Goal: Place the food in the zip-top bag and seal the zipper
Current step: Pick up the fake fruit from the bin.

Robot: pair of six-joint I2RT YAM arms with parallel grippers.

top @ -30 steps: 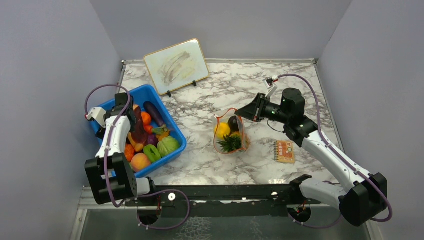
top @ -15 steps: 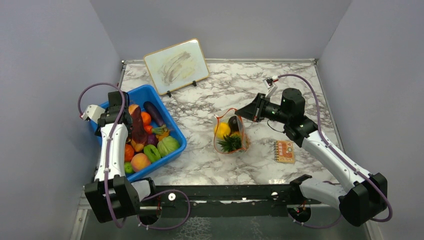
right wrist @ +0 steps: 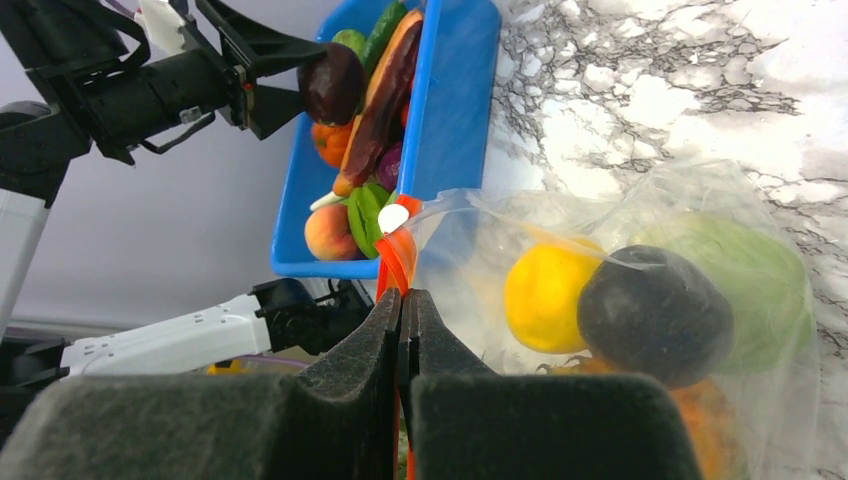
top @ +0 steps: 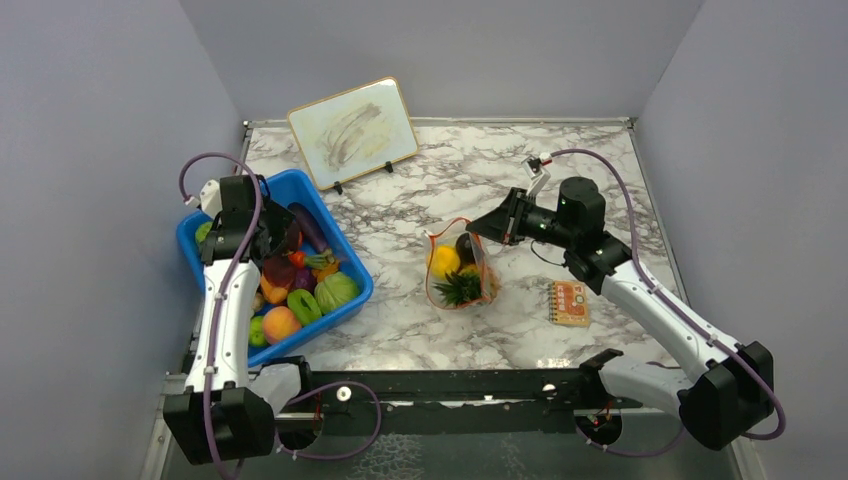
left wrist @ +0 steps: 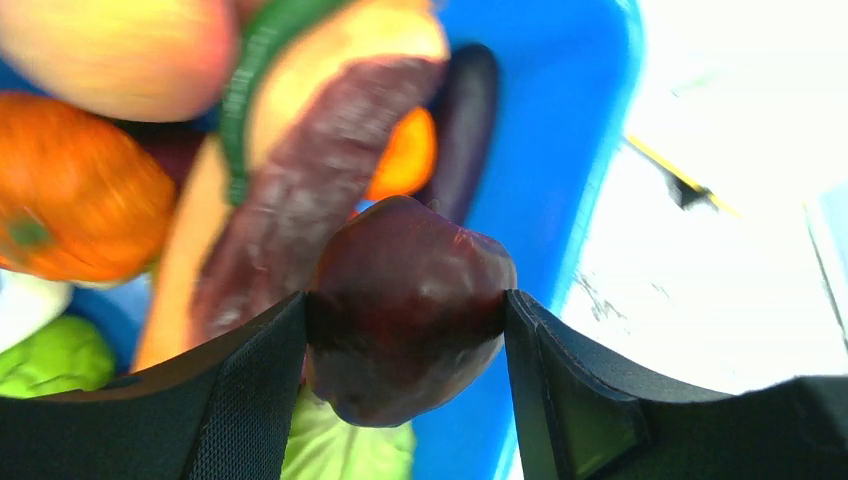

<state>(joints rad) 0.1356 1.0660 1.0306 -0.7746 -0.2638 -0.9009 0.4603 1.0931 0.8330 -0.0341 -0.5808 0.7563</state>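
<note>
We log: left gripper [left wrist: 405, 330] clamps a dark-red glossy toy fruit [right wrist: 333, 83] over the blue plastic tub [top: 350, 268] at the table's left edge. Right gripper [right wrist: 403, 310] is clenched on the orange-red zipper strip [right wrist: 397, 255] of the clear zip-top bag [right wrist: 600, 200], mid-table. We advise carrying the fruit high and releasing it over the mouth.

The zip-top bag [right wrist: 600, 215] is showing thin, clear, crinkly plastic — glossy. The worktop [top: 420, 320] is looking like smooth marble; the blue tub [right wrist: 460, 90] is gleaming as plastic.
</note>
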